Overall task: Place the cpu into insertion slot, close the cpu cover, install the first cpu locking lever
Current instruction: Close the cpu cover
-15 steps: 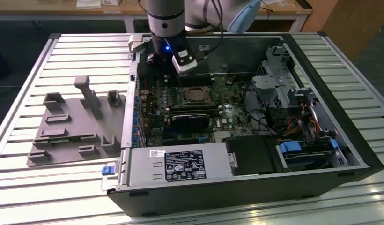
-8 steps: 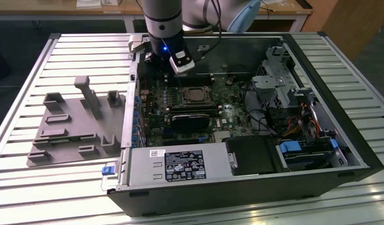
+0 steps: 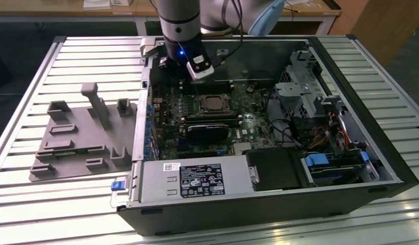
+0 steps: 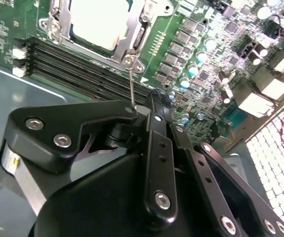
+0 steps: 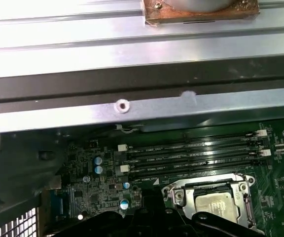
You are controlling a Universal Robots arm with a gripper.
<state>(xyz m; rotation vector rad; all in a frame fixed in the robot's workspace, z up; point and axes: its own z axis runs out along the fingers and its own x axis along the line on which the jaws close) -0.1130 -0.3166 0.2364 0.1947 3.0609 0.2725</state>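
The cpu [image 4: 100, 22] lies flat in the green board with its silver face up, also seen in the first wrist view as cpu [image 5: 213, 205] and in the exterior view as cpu [image 3: 211, 103]. It fills the insertion slot, which is hidden beneath it. The cpu cover [image 4: 142, 34] lies down around the chip as a silver frame. A thin wire locking lever [image 4: 131, 84] rises from the cover's corner to my gripper [image 4: 137, 109], which is shut on nothing beside the lever's free end. In the exterior view the gripper [image 3: 193, 84] hangs just behind the socket.
Long black memory slots [image 4: 83, 69] run beside the socket. The case's metal wall [image 5: 132, 106] stands close behind the gripper. A black card [image 3: 206, 132], power supply [image 3: 195, 181] and drive cage [image 3: 311, 97] crowd the case. A grey fixture plate [image 3: 80, 138] lies outside it on the exterior view's left.
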